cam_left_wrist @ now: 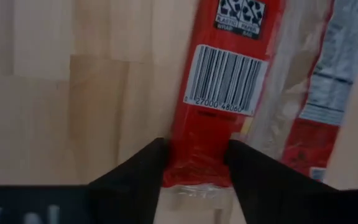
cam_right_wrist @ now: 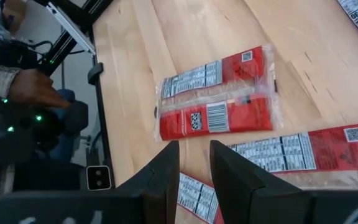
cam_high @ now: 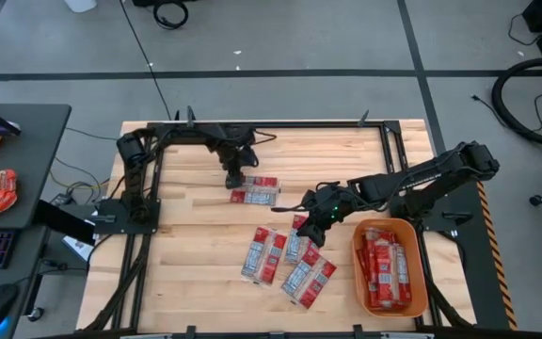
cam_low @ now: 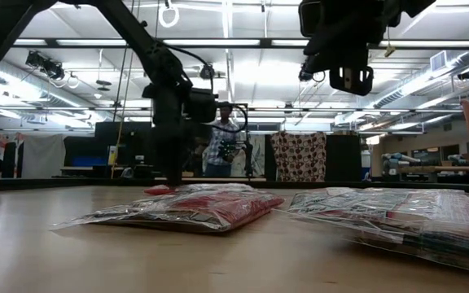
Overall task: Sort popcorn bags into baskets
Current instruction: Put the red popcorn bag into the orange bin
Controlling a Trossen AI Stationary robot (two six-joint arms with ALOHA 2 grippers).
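Popcorn bag, red with a barcode reading 27000 48060, is being straddled at its end by the left gripper, fingers half-open against its edges. Right gripper, slightly parted and empty, is being held above other packets beside the orange basket.

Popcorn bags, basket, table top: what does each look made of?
Popcorn bags: glossy printed plastic film, judging by the clear shiny crinkled edges. Basket: probably moulded orange plastic, smooth with rounded corners. Table top: light wood planks, with visible grain and seams, matte finish.
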